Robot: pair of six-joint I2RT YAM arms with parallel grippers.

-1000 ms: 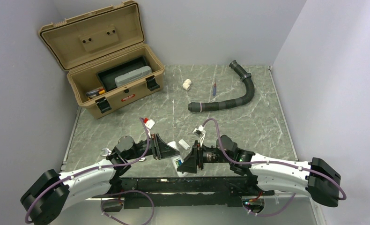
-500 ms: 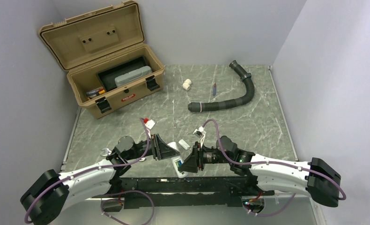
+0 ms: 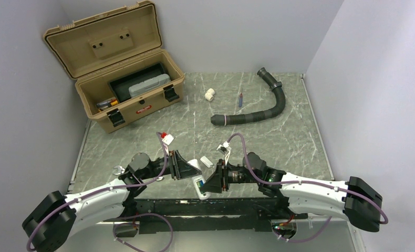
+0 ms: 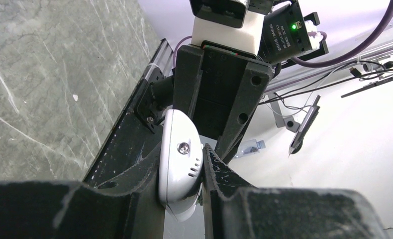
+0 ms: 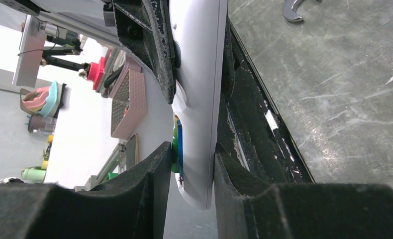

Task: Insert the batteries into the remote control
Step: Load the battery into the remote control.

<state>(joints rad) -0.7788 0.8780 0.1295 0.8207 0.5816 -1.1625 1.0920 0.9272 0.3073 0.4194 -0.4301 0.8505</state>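
Left claw (image 4: 182, 186) of mine was pressed tight on one rounded end of the remote control (image 4: 179, 159), holding it on edge over the near rim of the table (image 3: 279, 136). My right claw (image 5: 192, 154) faced it from the other end, its fingers (image 5: 149, 199) on either side of the white body. One finger lay against a broad face. The other stood right at the side where a sliver of green and blue showed, which I took for the batteries (image 5: 176, 142) sitting in their bay. Whether that claw was truly biting or only about to, I could not tell.

I judged the loading itself mostly done, since both cells seemed to be in the remote, though how fully they were seated was hidden. A small white cover piece (image 3: 206, 161) lay on the table just beyond the claws, so the bay looked uncovered. Pressing the cells home and fitting that cover was what I reckoned was left.
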